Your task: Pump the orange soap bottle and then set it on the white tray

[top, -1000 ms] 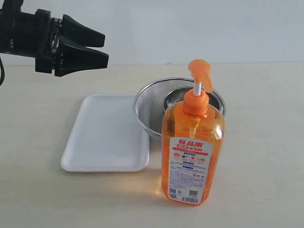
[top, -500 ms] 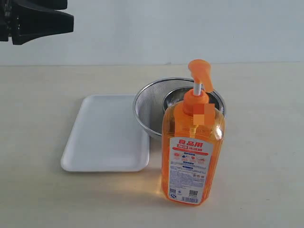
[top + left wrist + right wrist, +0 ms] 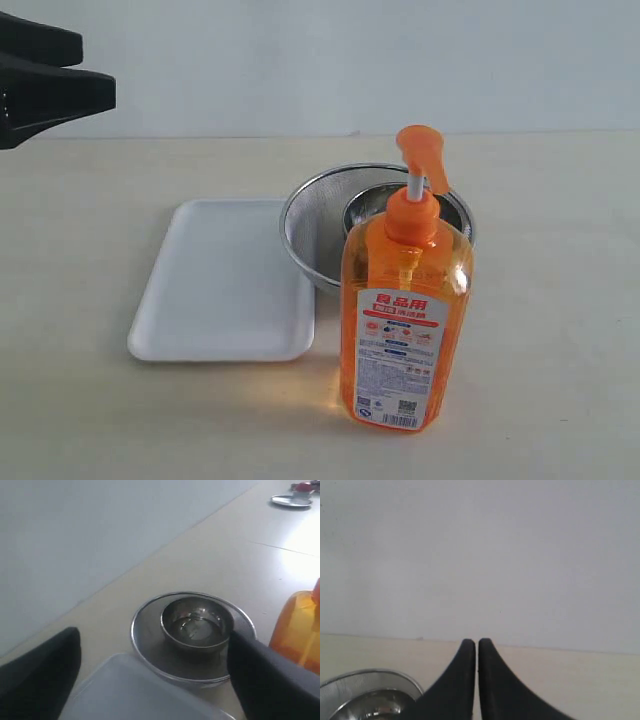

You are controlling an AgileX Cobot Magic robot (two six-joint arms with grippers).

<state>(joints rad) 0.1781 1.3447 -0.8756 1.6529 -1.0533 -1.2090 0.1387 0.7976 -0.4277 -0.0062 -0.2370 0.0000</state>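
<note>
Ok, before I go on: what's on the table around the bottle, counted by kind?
Soap bottles: 1, the orange soap bottle
Trays: 1, the white tray
Strainers: 1, the mesh strainer
Bowls: 1, the steel bowl inside the strainer
Total: 4

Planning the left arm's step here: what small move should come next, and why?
Probably leave the orange soap bottle to the right gripper and hold the left gripper about where it is: its jaws are open and empty, far from the bottle, which stands beside, not on, the white tray.
</note>
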